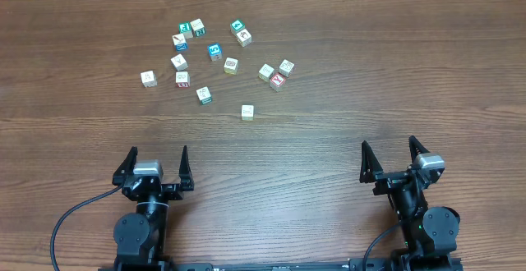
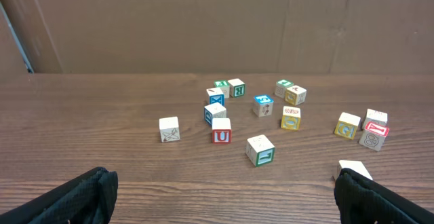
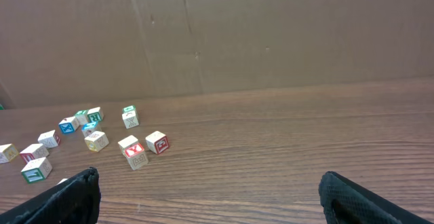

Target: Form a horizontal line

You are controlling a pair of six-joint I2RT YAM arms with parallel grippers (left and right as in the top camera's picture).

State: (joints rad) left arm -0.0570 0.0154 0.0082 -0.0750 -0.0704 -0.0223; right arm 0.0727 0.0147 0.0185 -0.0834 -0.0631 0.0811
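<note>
"While both arms sit at the near edge of the table (image 1: 370,57), how do their jaws stand?" asks the first observer.

"Wide apart on both," the second answers. "The left gripper (image 1: 158,152) and the right gripper (image 1: 388,144) each show two spread black fingers with nothing between them, and both point toward the far side."

"And the cubes (image 1: 178,61)?"

"They lie loose on the far half, left of centre, well apart from either gripper. No straight row is made yet. A blue-edged cube (image 1: 214,51) sits near the middle of the scatter, with a yellow-edged cube (image 1: 231,65) just beside it. A red-edged cube (image 1: 278,81) huddles with two pale ones at the right end. One plain cube (image 1: 148,78) stands alone at the left end, and a lone pale cube (image 1: 247,112) lies nearest the arms."

"What does the left wrist camera see?"

"Its fingers (image 2: 74,197) at the bottom corners, and the scatter ahead on the wood."
</note>
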